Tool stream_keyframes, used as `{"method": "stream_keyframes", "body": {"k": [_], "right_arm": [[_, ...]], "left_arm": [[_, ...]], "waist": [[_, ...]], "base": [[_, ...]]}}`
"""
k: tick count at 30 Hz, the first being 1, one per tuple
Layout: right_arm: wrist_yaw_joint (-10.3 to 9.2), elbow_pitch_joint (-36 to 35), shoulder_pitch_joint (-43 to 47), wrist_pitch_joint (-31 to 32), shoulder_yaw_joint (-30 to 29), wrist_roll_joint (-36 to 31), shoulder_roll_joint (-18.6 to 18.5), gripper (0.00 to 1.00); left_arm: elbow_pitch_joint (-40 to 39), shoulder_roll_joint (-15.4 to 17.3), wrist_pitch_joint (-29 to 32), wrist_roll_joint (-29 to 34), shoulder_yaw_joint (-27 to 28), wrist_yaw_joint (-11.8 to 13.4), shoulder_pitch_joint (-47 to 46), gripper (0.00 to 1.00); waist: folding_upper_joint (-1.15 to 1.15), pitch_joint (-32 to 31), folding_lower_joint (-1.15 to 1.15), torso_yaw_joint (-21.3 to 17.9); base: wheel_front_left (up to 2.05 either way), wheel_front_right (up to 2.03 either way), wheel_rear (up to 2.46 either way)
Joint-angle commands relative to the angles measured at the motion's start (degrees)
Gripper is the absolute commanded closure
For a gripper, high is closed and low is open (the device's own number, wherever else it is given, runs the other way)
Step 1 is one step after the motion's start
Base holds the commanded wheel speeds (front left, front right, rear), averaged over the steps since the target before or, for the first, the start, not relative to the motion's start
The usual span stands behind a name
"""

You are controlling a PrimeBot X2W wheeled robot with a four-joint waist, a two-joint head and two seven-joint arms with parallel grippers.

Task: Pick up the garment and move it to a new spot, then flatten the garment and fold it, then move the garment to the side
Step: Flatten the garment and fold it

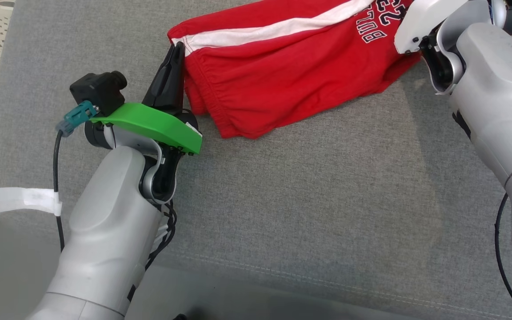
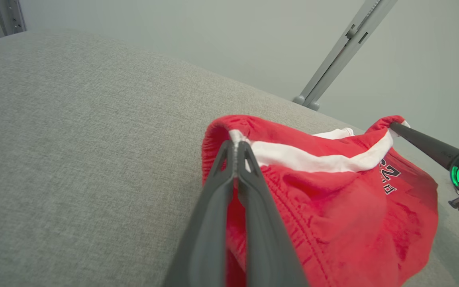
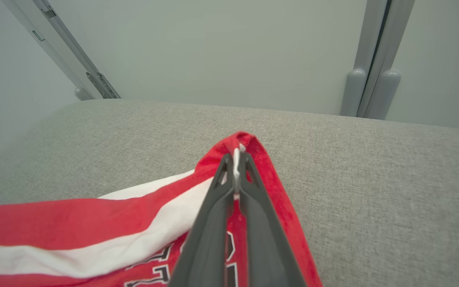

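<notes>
Firmly, left pincer (image 2: pixel 235 146) and right pincer (image 3: pixel 236 158) pinch the soft red garment (image 1: pixel 282 80), seemingly gathered at its hem.

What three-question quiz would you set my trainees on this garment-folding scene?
1. True or false: the left gripper is shut on the red garment.
2. The garment's stripe is: A green, B white, C black.
3. Which gripper holds the end nearer the black lettering?

Key: 1 true; 2 B; 3 the right gripper.
</notes>
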Motion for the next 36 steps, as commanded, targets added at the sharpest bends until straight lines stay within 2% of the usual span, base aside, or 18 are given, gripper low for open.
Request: {"method": "stream_keyframes", "body": {"k": [1, 2, 3, 4, 5, 6, 14, 20, 28, 36], "right_arm": [[-0.01, 0.2, -1.0, -0.3, 0.4, 0.3, 0.1, 0.5], [-0.01, 0.2, -1.1, -0.3, 0.6, 0.2, 0.0, 0.03], [-0.01, 0.2, -1.1, -0.3, 0.6, 0.2, 0.0, 0.03], [-0.01, 0.2, -1.2, -0.4, 0.7, 0.2, 0.0, 0.0], [-0.01, 0.1, -1.2, -0.4, 0.7, 0.4, 0.1, 0.0], [-0.01, 0.0, -1.2, -0.5, 0.9, 0.4, 0.1, 0.0], [-0.01, -1.4, 0.1, -0.5, 1.1, 1.6, -0.7, 0.0], [-0.01, -4.5, 2.5, -0.5, 1.0, 0.9, -2.2, 0.0], [-0.01, -9.8, 7.2, -0.5, -0.2, -2.2, -4.5, 0.0], [-0.01, -14.2, 14.8, -0.5, -4.4, -5.0, -6.3, 0.0]], "left_arm": [[0.2, -0.1, -0.1, 0.5, 0.2, -0.1, -0.9, 1.0], [0.4, -0.2, -0.1, 0.7, 0.3, -0.1, -0.9, 1.0], [0.4, -0.2, -0.1, 0.7, 0.3, -0.1, -0.9, 1.0], [0.5, -0.3, -0.1, 0.9, 0.4, -0.1, -1.0, 0.7], [0.6, -0.3, -0.1, 1.3, 0.7, -0.1, -1.1, 0.27], [0.6, -0.3, -0.1, 1.8, 1.1, -0.1, -1.1, 0.0], [0.1, -0.5, -0.1, 5.6, 3.2, -0.1, 0.9, 0.0], [-3.1, -0.3, -0.1, 9.5, 7.0, -0.1, 4.1, 0.0], [-10.7, -0.5, -0.1, 17.6, 11.7, -0.1, 10.0, 0.0], [-19.3, -1.0, -0.1, 27.6, 18.0, -0.1, 17.8, 0.0]], "waist": [[0.0, 0.1, -0.01, -0.1], [0.0, 0.2, -0.01, -0.1], [0.0, 0.2, -0.01, -0.1], [0.0, 0.3, -0.01, -0.1], [0.0, 0.3, -0.01, -0.1], [0.0, 0.4, -0.01, -0.1], [0.0, -0.6, -0.01, -0.6], [0.0, -3.0, -0.01, -1.6], [0.0, -6.3, -0.01, -2.5], [0.0, -10.4, -0.01, -3.5]], "base": [[0.0, 0.0, 0.0], [0.0, 0.0, 0.0], [0.0, 0.0, 0.0], [0.0, 0.0, 0.0], [0.0, 0.0, 0.0], [0.0, 0.0, 0.0], [0.0, 0.0, 0.0], [0.0, 0.0, 0.0], [0.0, 0.0, 0.0], [0.0, 0.0, 0.0]]}}
